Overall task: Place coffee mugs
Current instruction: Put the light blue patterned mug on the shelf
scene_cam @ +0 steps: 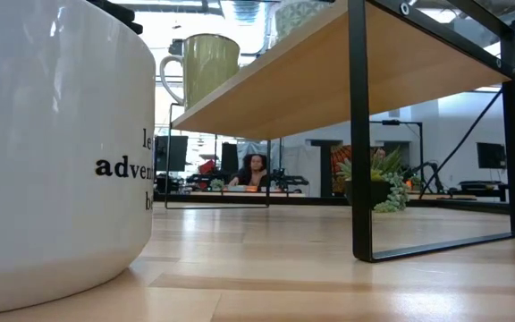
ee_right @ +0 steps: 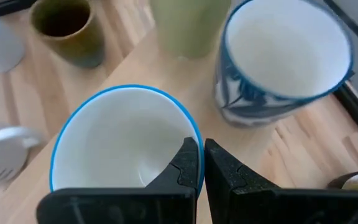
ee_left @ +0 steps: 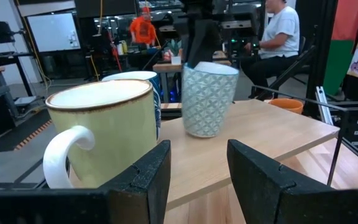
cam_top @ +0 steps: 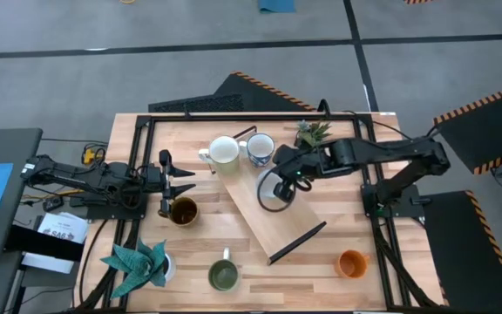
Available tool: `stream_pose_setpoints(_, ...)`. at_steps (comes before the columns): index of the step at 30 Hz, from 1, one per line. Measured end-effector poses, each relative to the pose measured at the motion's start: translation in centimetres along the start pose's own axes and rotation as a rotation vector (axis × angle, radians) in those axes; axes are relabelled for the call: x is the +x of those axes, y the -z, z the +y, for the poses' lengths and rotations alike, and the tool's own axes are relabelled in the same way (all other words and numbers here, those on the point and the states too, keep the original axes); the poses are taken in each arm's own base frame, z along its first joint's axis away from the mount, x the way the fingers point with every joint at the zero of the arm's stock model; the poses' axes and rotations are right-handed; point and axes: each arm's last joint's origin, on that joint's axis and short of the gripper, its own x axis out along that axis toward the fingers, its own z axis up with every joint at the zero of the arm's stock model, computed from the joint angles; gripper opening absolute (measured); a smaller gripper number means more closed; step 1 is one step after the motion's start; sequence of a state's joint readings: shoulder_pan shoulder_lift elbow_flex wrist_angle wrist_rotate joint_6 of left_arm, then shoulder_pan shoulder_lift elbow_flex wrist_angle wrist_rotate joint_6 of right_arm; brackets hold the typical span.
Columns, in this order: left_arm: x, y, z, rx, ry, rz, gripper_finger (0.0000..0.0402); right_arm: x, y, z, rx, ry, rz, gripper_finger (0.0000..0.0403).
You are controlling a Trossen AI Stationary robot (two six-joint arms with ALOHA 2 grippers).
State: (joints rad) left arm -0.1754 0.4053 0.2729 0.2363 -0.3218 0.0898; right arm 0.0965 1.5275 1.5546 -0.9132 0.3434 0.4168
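Pale wood fills the lower edge of the high view, where the green mug [cam_top: 223, 276] sits at bottom centre, the orange mug [cam_top: 351, 262] to the lower right, and a teal paper plant [cam_top: 137, 265] at lower left with a white mug [cam_top: 169, 266] just beside it. In the low view the green mug, white on the outside, looms at the left edge, dark lettering on its side.

Higher in the frame, a raised wooden shelf [cam_top: 273, 218] on a black frame runs diagonally across the table's middle. The right gripper [cam_top: 283, 186] is over it, its jaws pinched together on the rim of a pale blue-rimmed mug [cam_top: 274, 195]; in the right wrist view the two fingers clamp one on each side of that mug's [ee_right: 126, 143] wall. To the left, the left gripper [cam_top: 170, 187] lies level with its jaws apart, and the dark brown mug [cam_top: 183, 211] stands just beside it on the table.

Toward the upper centre, the cream mug [cam_top: 223, 152] and a blue-patterned mug [cam_top: 261, 149] stand side by side at the shelf's far end, with a small spiky green plant [cam_top: 312, 133] to their right near the table's back edge.
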Motion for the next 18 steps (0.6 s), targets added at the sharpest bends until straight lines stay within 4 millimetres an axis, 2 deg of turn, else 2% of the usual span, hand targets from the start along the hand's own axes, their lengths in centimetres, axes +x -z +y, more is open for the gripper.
stream_pose_setpoints(5,0.0,0.01,0.0,0.0,0.0,0.001,0.0144,0.09,-0.12,-0.45,0.011,0.014,0.005,0.0032)
stream_pose_setpoints(12,0.0,0.01,0.0,0.0,0.0,0.001,0.0144,0.15,-0.24,-0.65,0.036,0.018,0.002,0.0093)
stream_pose_setpoints(18,0.0,0.01,0.0,0.0,0.0,0.001,0.0144,0.03,-0.23,-0.68,0.035,0.017,0.001,0.0113)
